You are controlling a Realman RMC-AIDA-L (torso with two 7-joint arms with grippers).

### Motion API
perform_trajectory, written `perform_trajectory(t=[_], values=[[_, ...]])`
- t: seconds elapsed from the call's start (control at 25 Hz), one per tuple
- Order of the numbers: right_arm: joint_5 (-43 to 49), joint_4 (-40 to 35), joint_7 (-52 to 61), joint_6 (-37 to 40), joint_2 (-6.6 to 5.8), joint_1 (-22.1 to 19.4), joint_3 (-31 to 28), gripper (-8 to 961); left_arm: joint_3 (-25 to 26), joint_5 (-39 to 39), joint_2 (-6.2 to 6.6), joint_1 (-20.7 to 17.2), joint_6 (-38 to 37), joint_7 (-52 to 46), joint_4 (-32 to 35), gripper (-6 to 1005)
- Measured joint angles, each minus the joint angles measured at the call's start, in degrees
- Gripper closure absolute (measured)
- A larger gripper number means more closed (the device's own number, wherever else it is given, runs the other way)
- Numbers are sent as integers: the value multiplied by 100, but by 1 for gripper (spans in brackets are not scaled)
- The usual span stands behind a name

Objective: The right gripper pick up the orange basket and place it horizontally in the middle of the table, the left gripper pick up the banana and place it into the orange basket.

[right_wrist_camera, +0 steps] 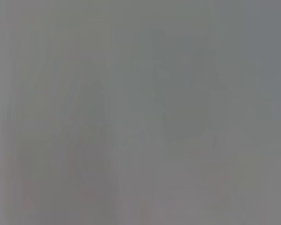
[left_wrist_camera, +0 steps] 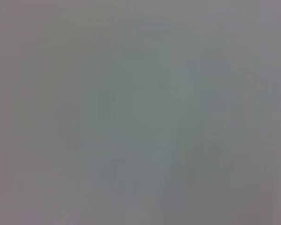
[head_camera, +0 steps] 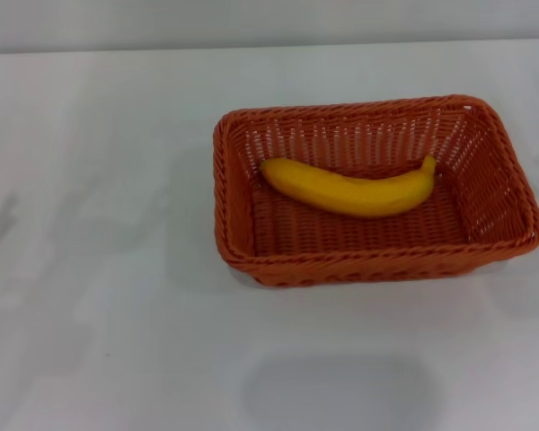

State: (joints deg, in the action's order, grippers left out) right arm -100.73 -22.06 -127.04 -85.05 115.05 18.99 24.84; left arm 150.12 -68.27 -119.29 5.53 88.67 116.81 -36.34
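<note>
Orange basket point(head_camera: 375, 256): stands on the white bench point(head_camera: 99, 296), long side running parallel to the bench's far edge, somewhat toward the right-hand edge rather than dead centre. Upright, base flat, nothing touching its outside.
Banana point(head_camera: 352, 190): lies inside the basket on its floor, lengthwise, toward the far wall; stem end toward the right-hand wall, blunt end toward the left-hand wall. Curved back faces the near rim.
Left hand: not in the head view; the left wrist view shows only a blank pale surface. Whether it is open or closed, and whether it has hold of anything, cannot be told.
Right hand: not in the head view; the right wrist view likewise shows nothing identifiable. Opening and contents cannot be told.
Task status (judgement): both placements appear done; basket laid horizontally, banana in it.
Basket handling (judgement): light, fairly stiff woven shell with some give in the open-weave walls; braided rim is the firmest hold. Best pinched over the rim at the middle of a long side, so it does not tip.
Banana handling (judgement): light, smooth peel, bruises under pressure, may roll on its curve. Best taken across the thick middle with gentle closure.
Risk (judgement): basket may slide on the smooth bench if nudged.
</note>
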Motion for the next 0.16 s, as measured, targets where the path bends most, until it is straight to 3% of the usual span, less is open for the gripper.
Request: perform_trajectory(t=[0.16], values=[[-10, 110, -98, -8, 0, -6, -44, 83, 0, 6, 2, -17, 2, 4, 4, 105]])
